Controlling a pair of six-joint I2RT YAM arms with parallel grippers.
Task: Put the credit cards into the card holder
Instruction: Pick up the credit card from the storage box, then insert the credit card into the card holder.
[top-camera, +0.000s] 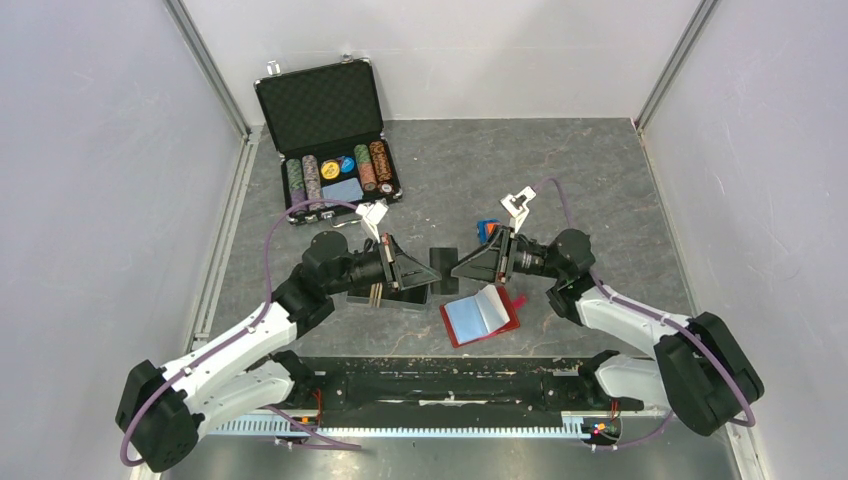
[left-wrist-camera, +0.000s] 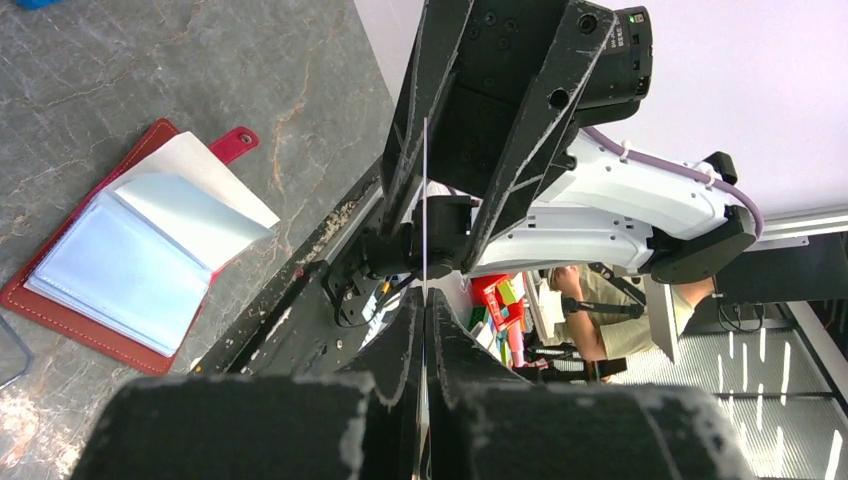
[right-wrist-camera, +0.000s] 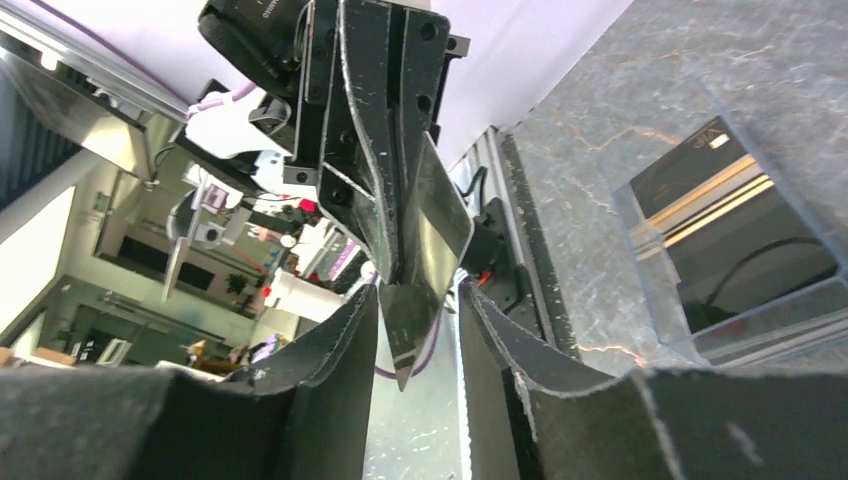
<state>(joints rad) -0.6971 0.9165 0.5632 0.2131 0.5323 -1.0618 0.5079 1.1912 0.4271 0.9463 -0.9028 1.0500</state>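
dark credit card (top-camera: 443, 256) in left claw (left-wrist-camera: 424, 300), loosely inside right claw (right-wrist-camera: 421, 293)

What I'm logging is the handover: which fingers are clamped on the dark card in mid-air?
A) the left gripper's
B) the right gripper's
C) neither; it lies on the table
A: the left gripper pinches the dark card, while the fingers of the right gripper stand spread around it.

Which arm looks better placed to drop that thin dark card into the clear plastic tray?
Left. The left gripper is shut on the thin dark credit card, while the right gripper stands open around it. The clear acrylic card holder sits beside the left gripper, farther from the right.
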